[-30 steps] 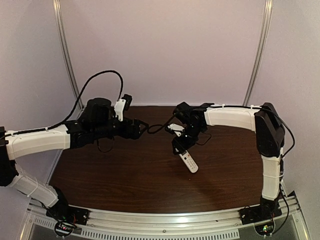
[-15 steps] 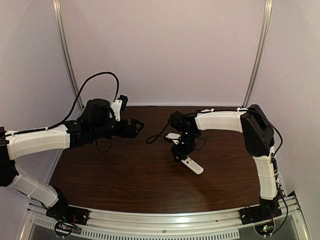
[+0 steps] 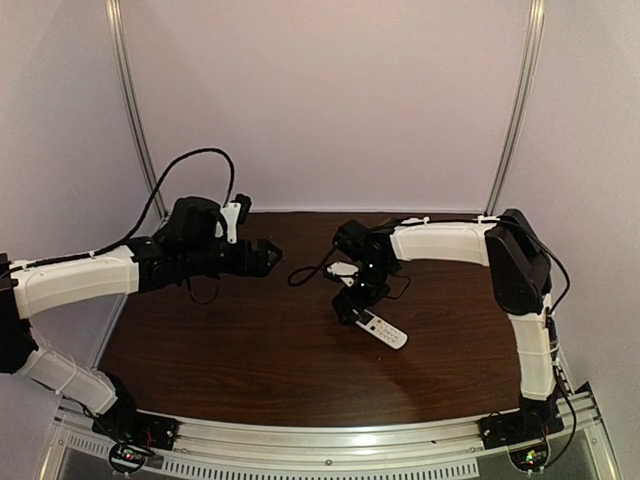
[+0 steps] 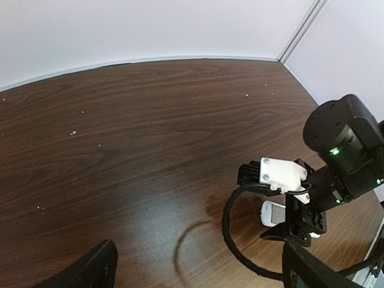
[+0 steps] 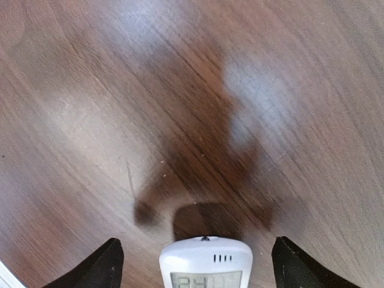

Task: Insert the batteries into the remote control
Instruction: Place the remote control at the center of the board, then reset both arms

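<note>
The remote control lies display-up on the dark wooden table, right of centre. My right gripper stands open over its far end. In the right wrist view the remote sits between the two fingertips with a gap on each side. My left gripper hovers open over the left back of the table, with nothing between its fingers. From the left wrist the remote shows partly behind the right gripper's body. The batteries are out of view.
A black cable loops from the right wrist down toward the tabletop. Pale walls and two metal posts close in the back. The arms' mounting rail runs along the near edge.
My right gripper has lowered the remote onto the table and opened, letting go of it. The left arm has drawn back a little to the left, still open.
</note>
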Robot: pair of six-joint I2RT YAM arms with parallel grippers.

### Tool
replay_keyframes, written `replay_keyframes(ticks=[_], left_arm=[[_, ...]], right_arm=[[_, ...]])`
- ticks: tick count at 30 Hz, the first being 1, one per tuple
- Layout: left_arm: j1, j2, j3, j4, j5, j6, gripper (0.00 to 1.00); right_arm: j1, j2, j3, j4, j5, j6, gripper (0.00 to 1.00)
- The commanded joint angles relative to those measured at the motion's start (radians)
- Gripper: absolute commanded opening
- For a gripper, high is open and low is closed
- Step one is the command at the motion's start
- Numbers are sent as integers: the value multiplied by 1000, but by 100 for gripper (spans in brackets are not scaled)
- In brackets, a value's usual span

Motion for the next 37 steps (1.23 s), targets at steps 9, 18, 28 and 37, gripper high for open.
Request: replay_keyframes(ticks=[9, 18, 28, 37], left_arm=[[44, 120, 297, -181, 141, 82, 97], [161, 200, 348, -223, 196, 53, 97], [179, 147, 39, -47, 222, -53, 98], [179, 92, -97, 28, 177, -101, 97]], right_arm=[[-159, -451, -268, 299, -127, 116, 100], [-339, -790, -640, 653, -177, 253, 100], [-390, -1017, -1079, 946, -85, 389, 100], [-396, -1039, -1135, 1002, -61, 404, 100]])
